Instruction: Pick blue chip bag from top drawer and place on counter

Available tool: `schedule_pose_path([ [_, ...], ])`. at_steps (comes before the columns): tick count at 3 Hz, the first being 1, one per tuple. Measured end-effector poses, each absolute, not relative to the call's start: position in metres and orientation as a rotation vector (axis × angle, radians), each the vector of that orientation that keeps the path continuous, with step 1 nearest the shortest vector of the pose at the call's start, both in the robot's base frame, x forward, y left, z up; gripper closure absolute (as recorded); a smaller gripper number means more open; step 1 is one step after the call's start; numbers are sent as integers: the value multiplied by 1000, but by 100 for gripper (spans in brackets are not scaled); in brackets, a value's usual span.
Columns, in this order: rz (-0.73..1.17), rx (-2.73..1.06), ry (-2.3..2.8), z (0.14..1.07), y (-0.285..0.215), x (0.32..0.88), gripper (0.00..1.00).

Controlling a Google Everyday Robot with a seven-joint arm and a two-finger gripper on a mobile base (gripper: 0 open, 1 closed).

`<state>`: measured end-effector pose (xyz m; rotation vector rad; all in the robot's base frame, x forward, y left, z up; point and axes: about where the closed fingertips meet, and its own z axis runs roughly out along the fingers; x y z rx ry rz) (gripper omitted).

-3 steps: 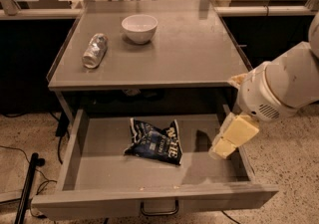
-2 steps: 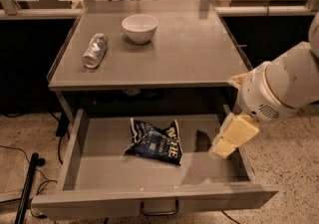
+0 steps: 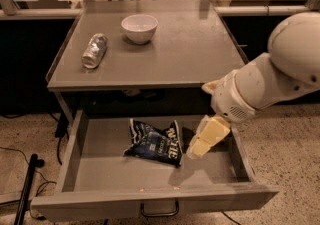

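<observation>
The pulled-out top drawer (image 3: pixel 100 203) held the blue chip bag (image 3: pixel 154 143), crumpled navy foil with white lettering, lying mid-floor. My gripper (image 3: pixel 206 139) hung inside the drawer just right of it; whether open or closed, I could not tell. On the counter (image 3: pixel 190 54) sat a white bowl (image 3: pixel 139 27) and a crushed metal can (image 3: pixel 94 50).

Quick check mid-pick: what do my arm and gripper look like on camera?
The arm is smooth white, built of fat rounded segments, with a small dotted grille near the wrist. The gripper, over the right side of the drawer, is pale yellow and blocky. No cables or markings show.
</observation>
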<state>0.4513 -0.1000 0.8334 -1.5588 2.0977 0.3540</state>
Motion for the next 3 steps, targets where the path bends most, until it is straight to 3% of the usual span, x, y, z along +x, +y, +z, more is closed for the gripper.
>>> schedule_pose_path([
  [1,421,-1516,2051,800,-70,479,0],
  [3,468,-1386,2031,768,-63,489,0],
])
